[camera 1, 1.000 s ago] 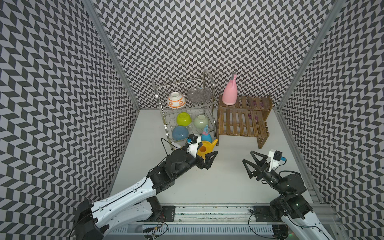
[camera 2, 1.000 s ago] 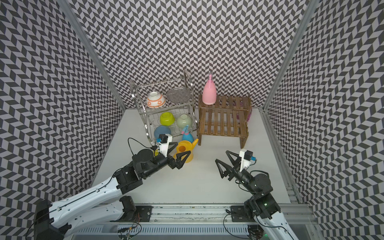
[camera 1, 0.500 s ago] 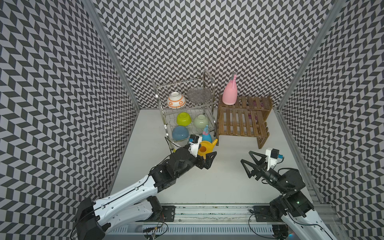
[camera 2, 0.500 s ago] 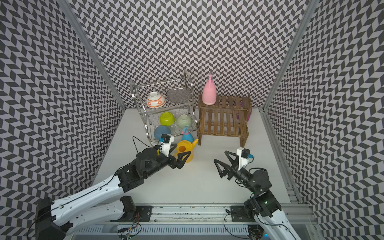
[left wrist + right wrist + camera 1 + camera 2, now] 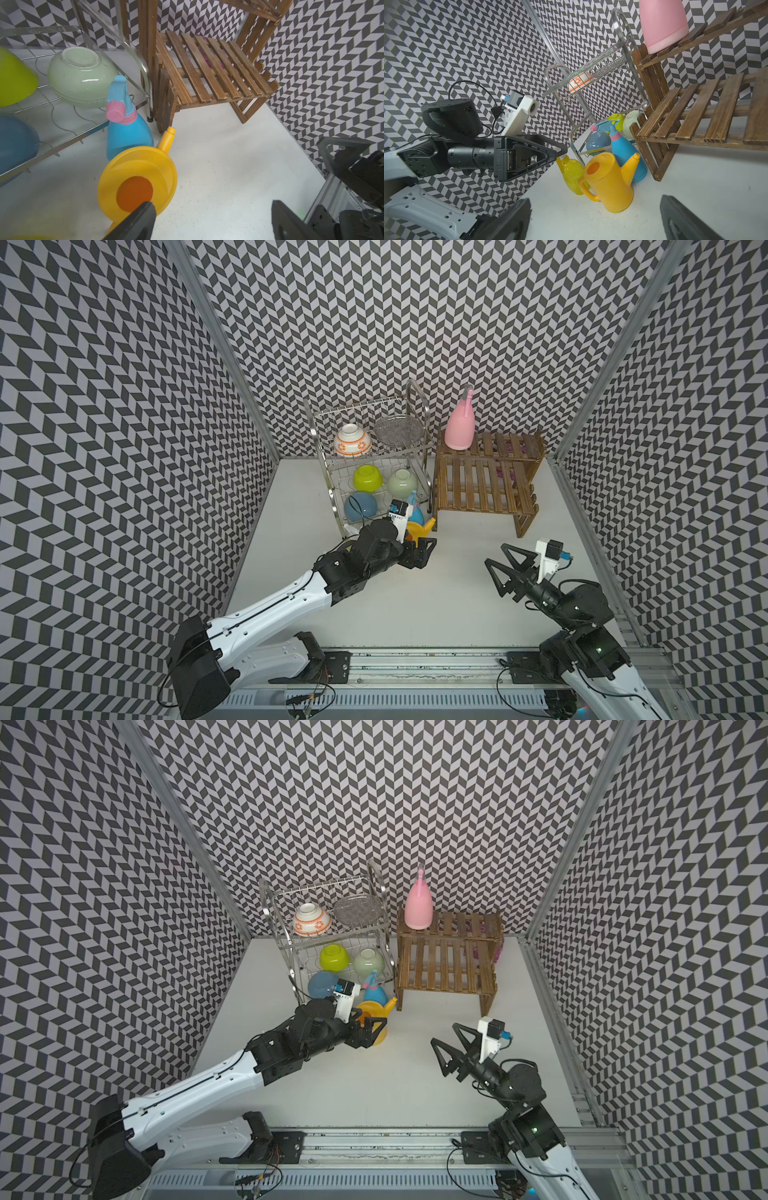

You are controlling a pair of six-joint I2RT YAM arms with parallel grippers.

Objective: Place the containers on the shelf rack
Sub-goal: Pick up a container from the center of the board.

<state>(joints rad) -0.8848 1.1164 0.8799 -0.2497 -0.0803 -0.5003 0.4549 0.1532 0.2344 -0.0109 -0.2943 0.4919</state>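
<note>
The opaque yellow watering can (image 5: pixel 417 529) (image 5: pixel 610 182) stands on the white floor beside the blue spray bottle (image 5: pixel 374 992) (image 5: pixel 126 133), close to the front left leg of the brown slatted shelf rack (image 5: pixel 482 481) (image 5: pixel 444 961). A translucent yellow spray bottle (image 5: pixel 571 174) stands to the left of the can and is hidden under my arm in both top views. The pink spray bottle (image 5: pixel 459 429) stands on the rack's upper step. My left gripper (image 5: pixel 209 220) hovers open at the can's top (image 5: pixel 137 180), one finger over its rim. My right gripper (image 5: pixel 496 556) (image 5: pixel 596 220) is open and holds nothing, off to the right.
A shiny wire dish rack (image 5: pixel 322 460) with several upturned bowls stands left of the shelf rack, right behind the bottles. Patterned walls close in three sides. The floor between my two arms is bare.
My left gripper's jaws have narrowed a little over the watering can. My right gripper has stayed where it was. The containers have not moved.
</note>
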